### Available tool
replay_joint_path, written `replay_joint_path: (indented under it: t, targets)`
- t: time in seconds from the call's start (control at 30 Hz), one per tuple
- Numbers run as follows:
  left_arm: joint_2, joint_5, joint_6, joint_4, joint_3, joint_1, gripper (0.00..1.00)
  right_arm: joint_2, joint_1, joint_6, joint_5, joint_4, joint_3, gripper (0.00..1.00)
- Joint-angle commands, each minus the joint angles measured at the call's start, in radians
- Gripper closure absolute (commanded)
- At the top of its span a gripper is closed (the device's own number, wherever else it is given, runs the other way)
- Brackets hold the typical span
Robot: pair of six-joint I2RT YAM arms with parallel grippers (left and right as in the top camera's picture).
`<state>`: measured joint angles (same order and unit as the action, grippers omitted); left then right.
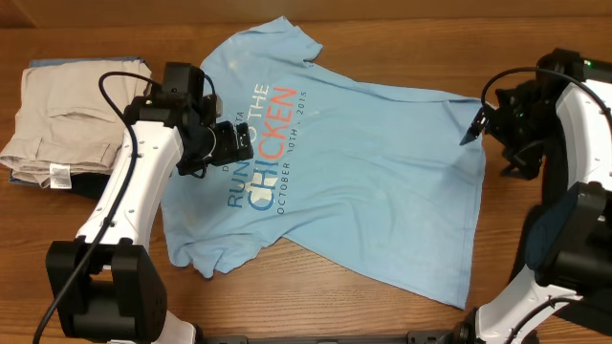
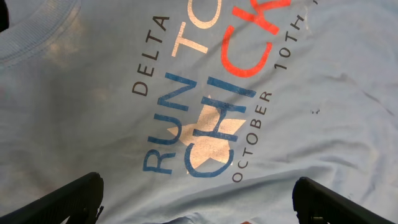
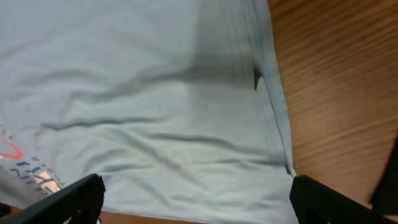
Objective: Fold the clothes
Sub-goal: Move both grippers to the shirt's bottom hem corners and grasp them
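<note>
wooden table [image 1: 402, 38], overhead: the light blue t-shirt [image 1: 382, 191] is laid flat, print up, with beige trousers [image 1: 57, 115] beyond its collar end. left wrist: the left gripper [image 2: 199, 205] is held wide over the print, empty. right wrist: the right gripper [image 3: 196, 202] is spread wide over the hem [image 3: 277, 124], with bare wood beyond. the soft, light cloth is judged best pinched at the hem corners.

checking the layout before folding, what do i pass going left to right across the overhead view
folded beige trousers → light blue printed T-shirt → white and black right arm; the left end effector sits over the shirt, so it is left unplaced
</note>
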<state>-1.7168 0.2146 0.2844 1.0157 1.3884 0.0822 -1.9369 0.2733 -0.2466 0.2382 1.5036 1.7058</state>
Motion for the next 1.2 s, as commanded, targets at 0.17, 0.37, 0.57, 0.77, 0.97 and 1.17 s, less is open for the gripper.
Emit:
replay_joint_path:
  t: [0.17, 0.37, 0.57, 0.77, 0.97, 1.17]
  targets:
    - [0.011, -0.016, 0.013, -0.008, 0.019, -0.011, 0.00, 0.387, -0.005, -0.032, -0.052, 0.190, -0.041, 0.00]
    - [0.011, -0.064, 0.060, -0.038, 0.019, -0.011, 0.00, 0.685, -0.005, -0.185, -0.050, 0.101, -0.489, 0.00]
    - [0.011, -0.068, 0.060, -0.040, 0.019, -0.011, 0.00, 0.813, -0.004, -0.333, 0.023, -0.145, -0.923, 0.02]
    - [0.011, -0.068, 0.059, -0.040, 0.019, -0.011, 0.00, 0.784, -0.004, -0.521, -0.069, -0.338, -1.060, 0.00]
    - [0.011, -0.072, 0.052, -0.041, 0.019, -0.011, 0.00, 0.782, -0.004, -0.568, -0.188, -0.408, -1.099, 0.00]
    - [0.011, -0.092, 0.053, -0.041, 0.019, -0.011, 0.00, 0.779, -0.004, -0.603, -0.121, -0.478, -1.194, 0.11]
